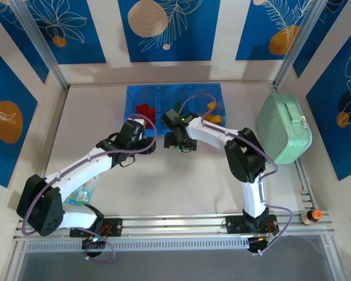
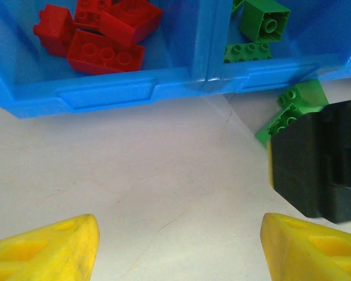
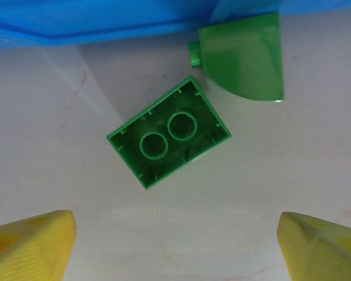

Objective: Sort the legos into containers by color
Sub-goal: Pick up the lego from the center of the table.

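Note:
The blue three-compartment tray (image 1: 164, 88) stands at the back middle of the table. Red legos (image 2: 102, 35) lie in its left compartment, green legos (image 2: 263, 23) in the middle one, and yellow ones (image 1: 213, 111) in the right one. In the right wrist view a green brick (image 3: 169, 133) lies upside down on the table in front of the tray wall (image 3: 105, 20), with a curved green piece (image 3: 245, 55) beside it. My right gripper (image 3: 176, 246) hangs open just short of that brick. My left gripper (image 2: 180, 246) is open over bare table in front of the tray wall (image 2: 105, 93).
A mint-green case (image 1: 284, 129) stands at the right edge. A pale blue packet (image 1: 85, 190) lies under the left arm. A small orange-capped bottle (image 1: 311, 216) sits by the front rail. The two grippers hang close together in front of the tray.

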